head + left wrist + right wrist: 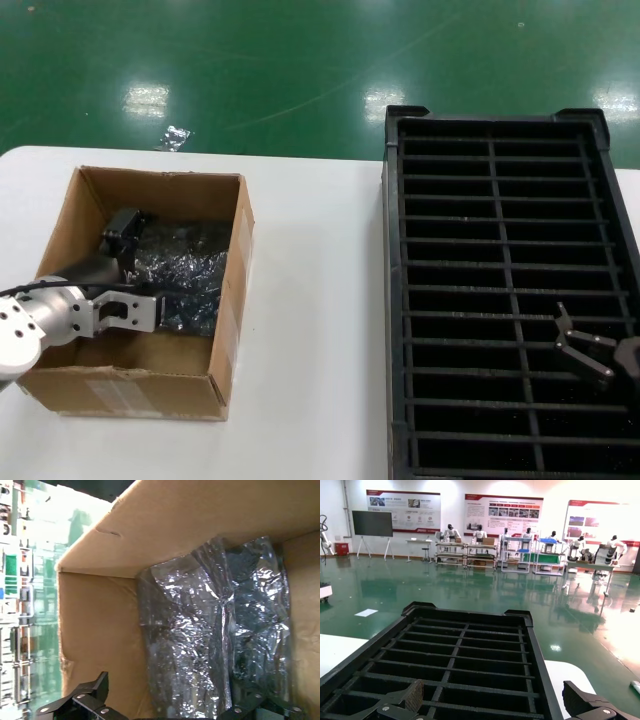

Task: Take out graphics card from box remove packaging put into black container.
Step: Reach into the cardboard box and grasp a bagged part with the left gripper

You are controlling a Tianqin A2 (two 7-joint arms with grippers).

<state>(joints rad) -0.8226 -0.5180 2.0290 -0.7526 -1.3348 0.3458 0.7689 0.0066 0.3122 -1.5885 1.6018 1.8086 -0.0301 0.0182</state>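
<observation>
I cannot pick out the graphics card itself anywhere; what I see inside the box (150, 290) is a heap of crinkly silver-grey plastic wrapping (215, 630), dark and shiny, lying on the box floor against the far wall, and I judge the card to be sealed somewhere within it. So the task looks to be at its very start: nothing lifted out, nothing unwrapped, and every slot of the black container (510, 300) that I can see holds nothing. All three steps remain, as far as I can judge. My left hand (128, 262) is lowered into the box just above the wrapping, its fingers apart and closed on nothing; in the left wrist view its two dark fingertips frame the plastic without clearly touching it. My right hand (580, 350) hangs over the near right part of the black container, fingers spread and holding nothing, waiting. The box sits on the left of the white surface (310, 300), the container well apart on the right. Hard to tell: how many wrapped items are in the box, since the folds read as perhaps two bundles side by side, and whether any flat bag lies among them. The container's near edge is cut off in the head view.
</observation>
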